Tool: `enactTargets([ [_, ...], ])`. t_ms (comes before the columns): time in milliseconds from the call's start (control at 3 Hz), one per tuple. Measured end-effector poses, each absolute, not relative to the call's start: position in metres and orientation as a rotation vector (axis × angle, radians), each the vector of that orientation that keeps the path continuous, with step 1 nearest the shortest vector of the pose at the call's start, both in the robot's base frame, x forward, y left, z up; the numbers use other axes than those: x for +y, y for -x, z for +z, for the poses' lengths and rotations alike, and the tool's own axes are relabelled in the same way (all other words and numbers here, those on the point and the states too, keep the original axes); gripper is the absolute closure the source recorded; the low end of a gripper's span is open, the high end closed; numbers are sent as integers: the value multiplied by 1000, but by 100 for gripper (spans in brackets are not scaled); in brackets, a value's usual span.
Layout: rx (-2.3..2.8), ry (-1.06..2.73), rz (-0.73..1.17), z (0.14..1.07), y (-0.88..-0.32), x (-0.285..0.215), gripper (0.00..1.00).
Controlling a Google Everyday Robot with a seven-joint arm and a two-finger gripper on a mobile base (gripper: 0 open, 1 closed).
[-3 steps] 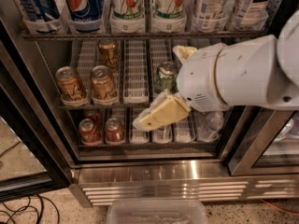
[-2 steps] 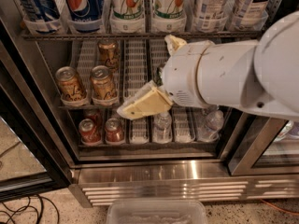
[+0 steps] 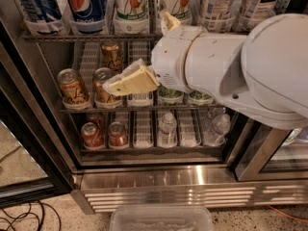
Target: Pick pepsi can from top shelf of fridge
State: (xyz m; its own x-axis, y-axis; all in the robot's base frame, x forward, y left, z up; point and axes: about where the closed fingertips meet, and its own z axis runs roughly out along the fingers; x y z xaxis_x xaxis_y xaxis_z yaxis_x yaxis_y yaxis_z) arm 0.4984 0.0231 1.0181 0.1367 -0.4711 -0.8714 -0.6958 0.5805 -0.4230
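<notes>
The pepsi can (image 3: 85, 6) is deep blue with the round logo. It stands second from the left on the top shelf (image 3: 96, 35) of the fridge (image 3: 168, 186), in a clear cup. Another blue can (image 3: 38, 4) stands to its left. My gripper (image 3: 111, 86) is tan, on a big white arm (image 3: 226, 61) that comes in from the right. It sits in front of the middle rack, below and a little right of the pepsi can, apart from it. It holds nothing that I can see.
White-and-green 7up cans (image 3: 131, 4) stand right of the pepsi can. Gold-brown cans (image 3: 72, 86) are on the middle rack by the gripper. Red cans (image 3: 91, 134) and water bottles (image 3: 167, 128) stand on the low rack. A clear bin (image 3: 161, 218) lies on the floor.
My arm has swung left and the gripper has risen from in front of the low rack to the middle rack, closer to the gold-brown cans.
</notes>
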Motion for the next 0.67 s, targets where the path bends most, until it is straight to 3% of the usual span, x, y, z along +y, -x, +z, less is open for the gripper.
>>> enactTargets([
  [667, 1487, 1015, 191, 1022, -495, 31, 0],
])
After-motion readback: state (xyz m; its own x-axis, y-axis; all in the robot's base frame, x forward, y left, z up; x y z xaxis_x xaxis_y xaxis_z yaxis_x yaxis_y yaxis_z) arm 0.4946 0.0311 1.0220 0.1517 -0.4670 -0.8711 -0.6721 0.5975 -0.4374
